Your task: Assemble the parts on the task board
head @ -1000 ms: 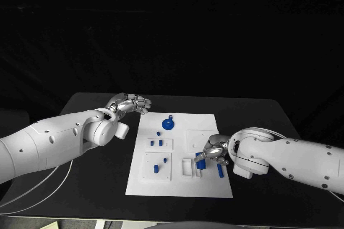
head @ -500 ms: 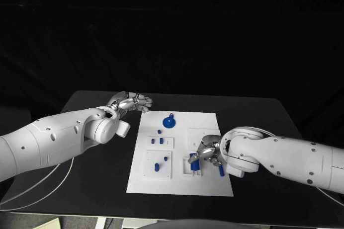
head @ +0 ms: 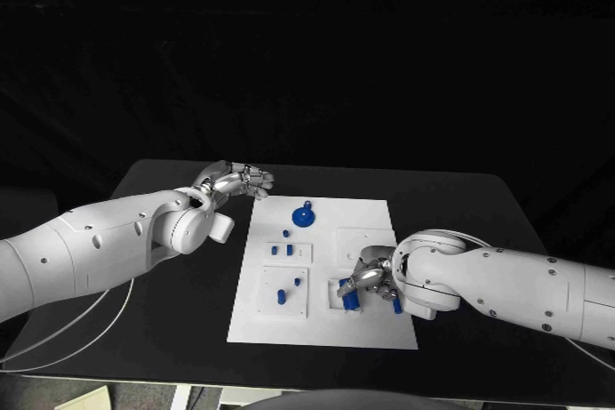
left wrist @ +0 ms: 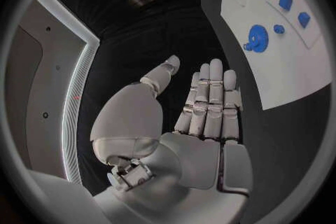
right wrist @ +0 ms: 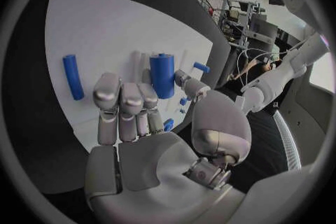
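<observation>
The white task board point(head: 321, 325) lies in the middle of the black table. My right hand point(head: 369, 285) hovers low over its near right part and pinches a blue cylinder point(head: 346, 299) point(right wrist: 162, 74) between thumb and fingers, level over a white slotted block point(head: 336, 296). A second blue cylinder point(head: 395, 305) point(right wrist: 72, 76) lies loose on the board just right of the hand. My left hand point(head: 235, 180) point(left wrist: 199, 112) is off the board's far left corner, fingers straight and holding nothing. A blue gear point(head: 302, 217) point(left wrist: 257, 38) sits at the board's far end.
Several small blue pieces point(head: 287, 249) stand in the white blocks on the board's left half, with two more point(head: 289, 290) nearer the front. Bare black table point(head: 154, 339) lies on both sides of the board. The right forearm point(head: 513, 290) reaches across the near right.
My right hand has shifted left and slightly nearer, carrying the blue cylinder over the slotted block. The left hand has stayed put.
</observation>
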You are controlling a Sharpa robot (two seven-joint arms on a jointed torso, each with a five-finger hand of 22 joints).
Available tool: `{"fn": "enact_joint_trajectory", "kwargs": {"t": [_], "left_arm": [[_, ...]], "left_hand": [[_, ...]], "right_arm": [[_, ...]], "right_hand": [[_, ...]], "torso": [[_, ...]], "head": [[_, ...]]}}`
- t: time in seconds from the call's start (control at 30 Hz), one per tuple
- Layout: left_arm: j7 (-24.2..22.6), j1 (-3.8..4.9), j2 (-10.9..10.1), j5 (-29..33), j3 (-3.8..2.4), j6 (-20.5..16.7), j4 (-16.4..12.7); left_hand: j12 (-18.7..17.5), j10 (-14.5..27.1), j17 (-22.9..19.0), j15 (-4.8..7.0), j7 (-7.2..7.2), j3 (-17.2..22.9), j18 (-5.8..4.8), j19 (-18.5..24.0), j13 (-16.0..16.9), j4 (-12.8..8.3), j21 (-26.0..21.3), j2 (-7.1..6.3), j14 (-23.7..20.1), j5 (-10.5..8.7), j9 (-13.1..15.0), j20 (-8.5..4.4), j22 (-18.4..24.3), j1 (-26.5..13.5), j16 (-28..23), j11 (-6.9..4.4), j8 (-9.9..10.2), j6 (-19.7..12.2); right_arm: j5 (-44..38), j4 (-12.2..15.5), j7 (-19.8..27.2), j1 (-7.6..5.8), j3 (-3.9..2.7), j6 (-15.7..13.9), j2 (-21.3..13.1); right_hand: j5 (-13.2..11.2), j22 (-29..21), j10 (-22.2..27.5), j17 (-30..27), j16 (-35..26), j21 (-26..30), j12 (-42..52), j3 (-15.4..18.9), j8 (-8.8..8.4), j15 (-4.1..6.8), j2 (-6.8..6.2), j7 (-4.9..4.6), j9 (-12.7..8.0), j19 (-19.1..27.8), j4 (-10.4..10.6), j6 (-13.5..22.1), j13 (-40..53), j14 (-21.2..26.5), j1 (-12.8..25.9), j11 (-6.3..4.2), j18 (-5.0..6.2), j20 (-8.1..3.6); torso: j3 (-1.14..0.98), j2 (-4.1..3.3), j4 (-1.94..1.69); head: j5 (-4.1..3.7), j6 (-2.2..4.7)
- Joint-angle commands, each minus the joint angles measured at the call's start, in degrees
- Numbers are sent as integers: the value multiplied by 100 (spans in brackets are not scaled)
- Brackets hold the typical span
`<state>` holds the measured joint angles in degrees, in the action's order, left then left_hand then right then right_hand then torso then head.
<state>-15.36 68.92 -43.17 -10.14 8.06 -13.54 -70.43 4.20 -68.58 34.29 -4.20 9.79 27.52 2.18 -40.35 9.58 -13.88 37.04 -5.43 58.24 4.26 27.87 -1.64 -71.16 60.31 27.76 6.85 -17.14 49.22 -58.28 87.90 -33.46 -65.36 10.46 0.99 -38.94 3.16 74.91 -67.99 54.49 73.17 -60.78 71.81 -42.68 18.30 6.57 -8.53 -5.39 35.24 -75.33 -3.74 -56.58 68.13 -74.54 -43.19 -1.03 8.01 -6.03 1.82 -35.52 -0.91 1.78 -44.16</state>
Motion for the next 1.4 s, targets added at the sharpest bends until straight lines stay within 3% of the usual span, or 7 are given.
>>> {"fn": "enact_joint_trajectory", "kwargs": {"t": [0.03, 0.47, 0.63, 0.73, 0.87, 0.97, 1.4], "left_arm": [[-36, 7, 1, 29, -6, 75, -19], [-34, 8, 5, 29, -6, 76, -9], [-27, 8, 5, 29, -6, 76, -34], [-26, 8, 4, 29, -6, 73, -36], [-27, 8, 5, 29, -6, 71, -26], [-27, 8, 8, 29, -6, 73, -26], [-22, 9, -3, 29, -6, 71, -29]], "left_hand": [[0, -12, 7, 12, -8, -2, 80, -52, -7, 46, -23, -6, 43, -14, -6, 2, -8, -63, -20, 4, -40, -45], [0, -12, 13, 11, -8, -2, 80, -52, -9, 48, -25, -5, 43, -14, -7, 2, -10, -66, -25, 4, -41, -46], [0, -12, 15, 11, -8, -3, 80, -53, -9, 50, -26, -4, 44, -14, -7, 3, -12, -68, -28, 4, -41, -46], [0, -12, 17, 11, -8, -4, 80, -53, -10, 51, -27, -5, 44, -15, -7, 3, -12, -69, -29, 4, -41, -46], [0, -12, 18, 11, -8, -4, 80, -53, -10, 52, -27, -5, 44, -15, -8, 3, -13, -71, -31, 4, -41, -46], [0, -12, 20, 11, -8, -5, 80, -53, -11, 53, -28, -6, 45, -14, -8, 3, -14, -72, -32, 4, -42, -46], [0, -11, 29, 10, -7, -6, 80, -53, -13, 58, -31, -8, 45, -15, -9, 3, -18, -78, -40, 5, -42, -48]], "right_arm": [[-120, -22, 52, 25, 7, 92, 31], [-10, -28, 106, 34, 6, 34, 87], [-14, -32, 107, 34, 5, 94, 99], [-86, -24, 119, 34, 5, 81, 100], [-122, -21, 110, 34, 5, 89, 102], [-139, -42, 108, 34, 5, 91, 107], [-155, -76, 142, 35, 6, 34, 96]], "right_hand": [[2, 81, 3, 5, -18, -19, -27, -32, -38, 51, 17, 2, -9, 1, 0, -45, -2, -2, 48, 3, 699, 36], [-5, 78, -4, 6, -25, -17, -32, -18, -43, 53, 17, 4, -3, 2, 8, -60, 10, -2, 101, 1, 699, 39], [-36, 70, -15, 16, -28, -16, -41, 53, -57, 61, -60, 10, 13, -4, 112, -68, 32, -2, 279, -6, 699, 36], [-36, 70, -11, 21, -28, -20, -48, 131, -63, 62, -89, 11, 21, -7, 140, -63, 36, -1, 361, -7, 699, 33], [-36, 73, -3, 31, -28, -25, -59, 336, -71, 65, -227, 13, 39, -1, 136, -55, 46, 5, 496, -9, 699, 21], [-35, 73, 1, 44, -31, -22, -69, 580, -81, 75, -208, 21, 69, 23, 83, -48, 68, 14, 581, -18, 699, -12], [-34, 68, 37, 61, -51, -4, -119, 935, -113, 86, -219, 29, 113, 70, -18, -32, 79, 31, 703, -27, 699, -64]], "torso": [[-1, -3, -3], [3, 1, 3], [2, 0, -5], [2, -2, -3], [-1, 1, 7], [-1, 1, 8], [-1, -2, 5]], "head": [[18, -3], [49, -21], [47, -16], [62, -17], [69, -26], [70, -27], [74, -22]]}}
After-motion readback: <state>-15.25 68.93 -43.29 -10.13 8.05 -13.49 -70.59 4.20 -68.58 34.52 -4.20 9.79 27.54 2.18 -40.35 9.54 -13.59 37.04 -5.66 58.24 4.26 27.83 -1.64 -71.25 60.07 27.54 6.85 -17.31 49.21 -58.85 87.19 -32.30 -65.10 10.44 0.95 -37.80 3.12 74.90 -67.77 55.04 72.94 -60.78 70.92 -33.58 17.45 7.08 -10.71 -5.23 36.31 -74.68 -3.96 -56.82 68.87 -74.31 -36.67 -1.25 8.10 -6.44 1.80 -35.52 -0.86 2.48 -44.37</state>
